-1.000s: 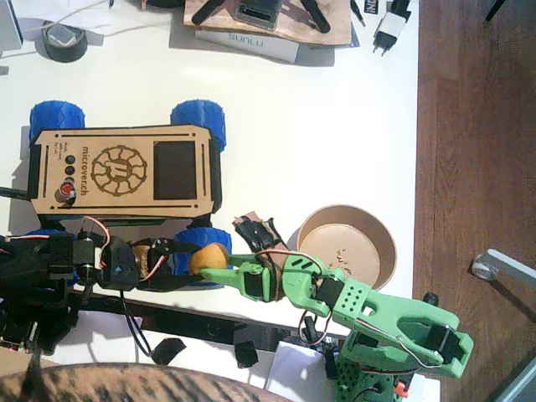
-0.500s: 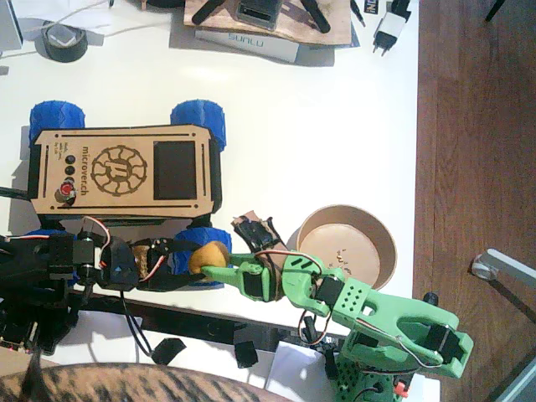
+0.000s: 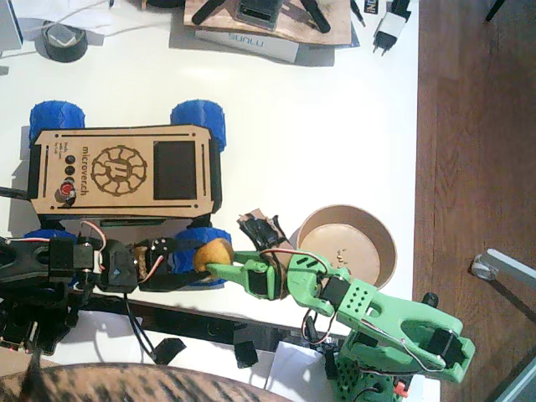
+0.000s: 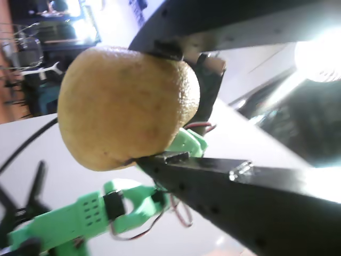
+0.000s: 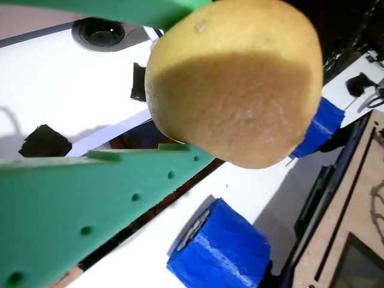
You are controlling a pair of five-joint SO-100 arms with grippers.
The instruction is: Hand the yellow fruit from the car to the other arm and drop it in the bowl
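Observation:
The yellow fruit [image 3: 215,249] hangs just in front of the car [image 3: 126,172], beside its near right blue wheel. My black left gripper [image 3: 201,255] is shut on it from the left; a wrist view shows the yellow fruit [image 4: 128,106] pinched between the black jaws. From the right, the green right gripper [image 3: 216,261] has its jaws around the same fruit. In the other wrist view the yellow fruit [image 5: 240,78] fills the gap between the green fingers [image 5: 108,204] and touches both. The tan bowl [image 3: 345,208] stands to the right, behind the green arm.
A blue wheel [image 5: 219,249] sits right under the fruit. A tape roll [image 3: 63,40], a box [image 3: 251,38] and a plug [image 3: 389,29] lie along the far edge. Black scraps [image 3: 167,347] lie near the front. The table ends at the right, by the wooden floor [image 3: 477,126].
The green gripper has moved slightly right, its jaws still around the fruit. The black gripper has kept hold and shifted the fruit slightly to the right.

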